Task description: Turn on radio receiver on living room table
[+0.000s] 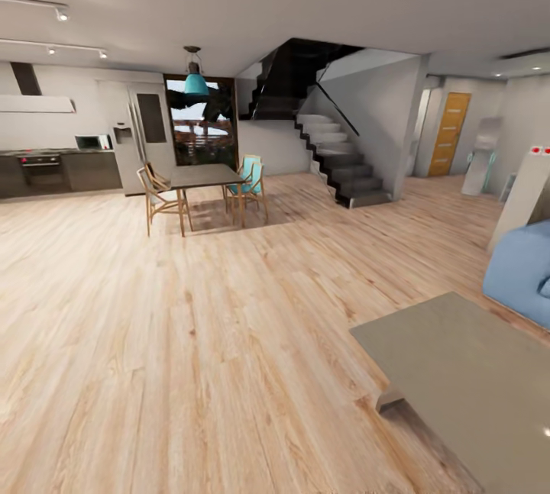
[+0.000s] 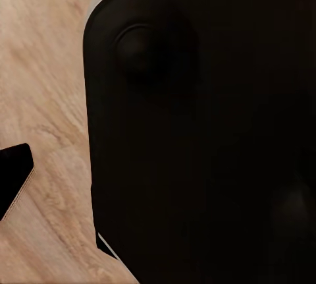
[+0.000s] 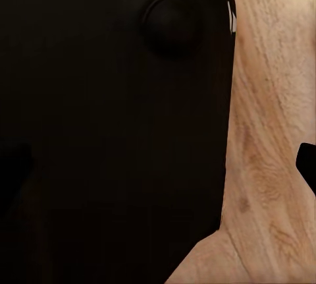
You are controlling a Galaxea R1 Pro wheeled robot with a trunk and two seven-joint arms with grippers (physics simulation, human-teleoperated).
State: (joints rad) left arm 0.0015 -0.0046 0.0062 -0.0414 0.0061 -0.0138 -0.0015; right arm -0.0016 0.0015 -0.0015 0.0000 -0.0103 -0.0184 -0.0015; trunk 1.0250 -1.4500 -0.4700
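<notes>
1. Light wood floor (image 1: 191, 341) stretches toward a distant dining table (image 1: 202, 175) and stairs (image 1: 336, 162).
2. Grey-taupe table (image 1: 466, 379) sits near right, beside a blue sofa (image 1: 523, 272); no radio visible.
3. Approach step; next, turn right. Gripper states cannot be told.

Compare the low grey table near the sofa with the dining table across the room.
The low table is close at the head view's lower right, beside the blue sofa; the dining table is far off, by the kitchen. The low table's top is grey-taupe and squats near the floor; the dining table's is dark, on tall legs, with chairs. Both are rectangular, on wood floor.
</notes>
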